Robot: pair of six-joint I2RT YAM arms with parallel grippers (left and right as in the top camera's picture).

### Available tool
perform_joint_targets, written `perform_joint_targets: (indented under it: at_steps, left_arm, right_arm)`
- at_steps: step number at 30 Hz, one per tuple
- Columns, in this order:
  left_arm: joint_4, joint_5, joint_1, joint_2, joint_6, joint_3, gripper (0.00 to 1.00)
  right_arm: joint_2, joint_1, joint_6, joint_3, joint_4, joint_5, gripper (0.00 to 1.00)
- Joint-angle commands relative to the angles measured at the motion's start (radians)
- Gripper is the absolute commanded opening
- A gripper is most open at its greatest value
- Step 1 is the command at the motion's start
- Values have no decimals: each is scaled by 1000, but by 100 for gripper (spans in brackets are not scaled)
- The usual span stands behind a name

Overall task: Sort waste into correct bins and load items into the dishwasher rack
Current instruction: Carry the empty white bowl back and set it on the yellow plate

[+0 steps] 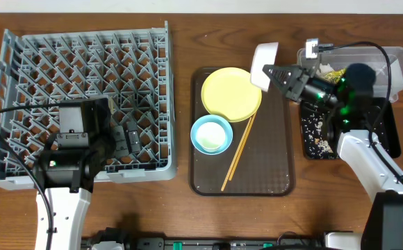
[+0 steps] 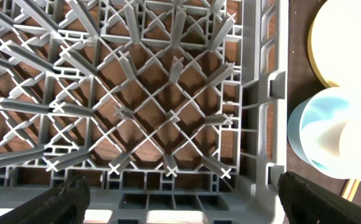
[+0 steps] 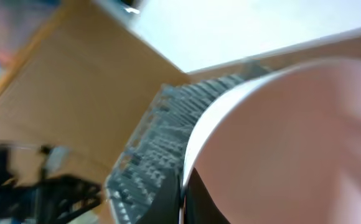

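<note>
- The right gripper (image 1: 276, 72), upper right of the overhead view, is clamped on the white bowl (image 1: 264, 64). The bowl hangs above the top right corner of the brown tray (image 1: 278, 173).
- The bowl is tipped on edge. Its long side runs top to bottom in the frame, and its opening seems to face left, though the blurred wrist view leaves that unsure.
- The left gripper (image 2: 183, 200) hovers over the lower right part of the dishwasher rack (image 1: 21, 62), its fingers spread wide with nothing between them.
- On the tray, the yellow plate (image 1: 231, 92) lies flat, with the light blue bowl (image 1: 211, 133) touching its lower left edge.
- The chopsticks (image 1: 240, 153) lie diagonally, from upper right at the plate down to lower left.
- At the right edge, the clear tub (image 1: 401, 62) sits above the black tub (image 1: 318, 135).
</note>
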State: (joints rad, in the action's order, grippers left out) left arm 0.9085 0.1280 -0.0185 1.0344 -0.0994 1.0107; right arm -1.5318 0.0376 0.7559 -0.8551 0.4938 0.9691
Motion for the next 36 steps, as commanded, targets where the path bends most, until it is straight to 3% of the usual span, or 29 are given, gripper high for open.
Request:
perform_joint_targets:
  at_steps: [1,8,11,16,20,28,29,34,36]
  left_arm:
    - [-7,3,2,4,13,25,98]
    - [-9,3,2,4,13,25,98]
    - [-8,3,2,4,13,25,98]
    - [-9,3,2,4,13,25,98]
    - [-9,3,2,4,13,25,98]
    - [-9,3,2,4,13,25,98]
    - [-9,3,2,4,13,25,98]
    - [-17,3,2,4,13,25,98]
    - [-24,3,2,4,13,25,98]
  right_arm:
    - [0,58,-220,-94,-167,-156,1]
    - [-12,200,-639,-332,-740,-436,1]
    - [-33,280,-745,-366,-853,-606,1]
    - [-117,380,-848,-366,-864,-735,1]
    - [-218,426,-851,-366,-808,-838,1]
    - [-370,443,-851,-366,-742,-837,1]
    - [-374,446,-851,-366,-743,-837,3]
    - [-355,453,-850,-377,-752,-821,50]
    - [-319,451,-850,-382,-777,-803,58]
